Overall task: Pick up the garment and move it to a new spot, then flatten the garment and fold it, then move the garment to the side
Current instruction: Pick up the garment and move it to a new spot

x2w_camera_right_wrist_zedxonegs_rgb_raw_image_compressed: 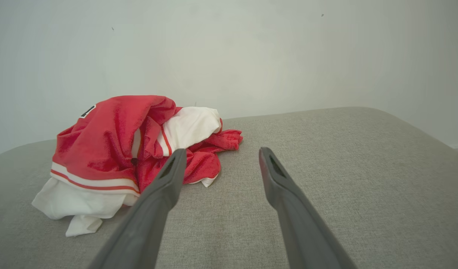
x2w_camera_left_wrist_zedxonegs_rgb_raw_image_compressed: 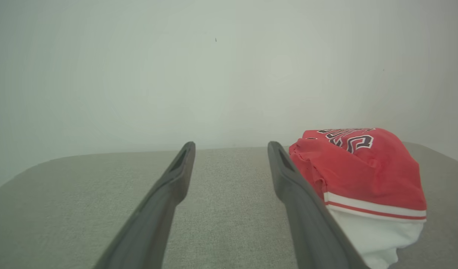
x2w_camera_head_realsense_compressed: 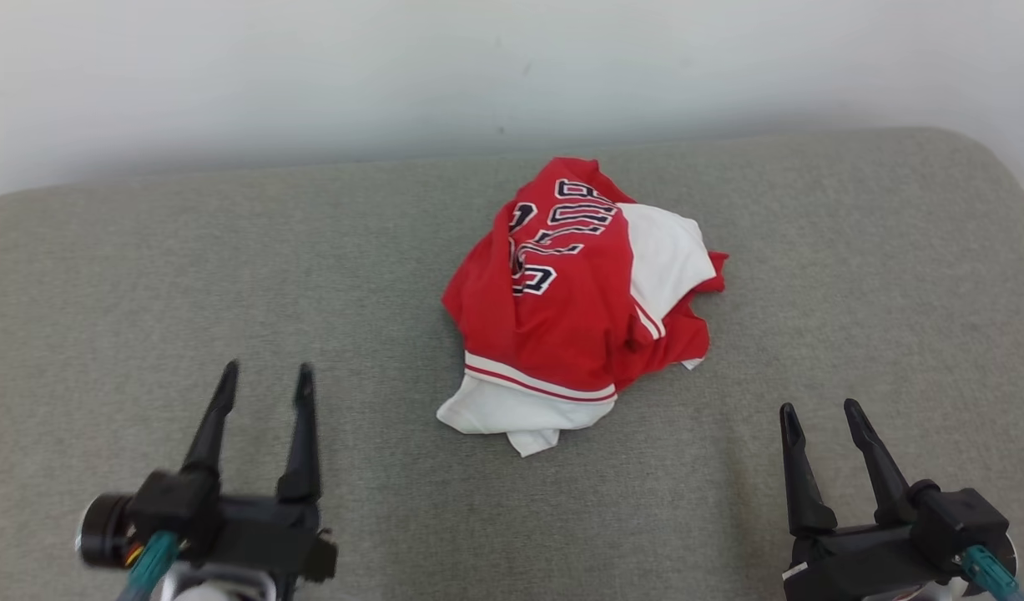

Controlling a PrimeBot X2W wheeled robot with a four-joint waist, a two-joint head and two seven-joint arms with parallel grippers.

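The garment (x2w_camera_head_realsense_compressed: 574, 300) is a red and white jersey with dark lettering, lying crumpled in a heap near the middle of the grey cushioned surface (x2w_camera_head_realsense_compressed: 228, 275). My left gripper (x2w_camera_head_realsense_compressed: 267, 374) hovers open at the lower left, well short of the heap, nothing between its fingers. My right gripper (x2w_camera_head_realsense_compressed: 819, 411) is open at the lower right, also apart from it. Through the left wrist camera the garment (x2w_camera_left_wrist_zedxonegs_rgb_raw_image_compressed: 363, 175) lies to the right of my left gripper (x2w_camera_left_wrist_zedxonegs_rgb_raw_image_compressed: 230, 146). Seen from the right wrist, the garment (x2w_camera_right_wrist_zedxonegs_rgb_raw_image_compressed: 117, 149) lies to the left of my right gripper (x2w_camera_right_wrist_zedxonegs_rgb_raw_image_compressed: 220, 152).
A pale wall (x2w_camera_head_realsense_compressed: 512, 67) rises just behind the cushioned surface. The surface's rounded far right corner (x2w_camera_head_realsense_compressed: 979, 159) curves down toward a dark strip of floor. Bare fabric lies on both sides of the heap.
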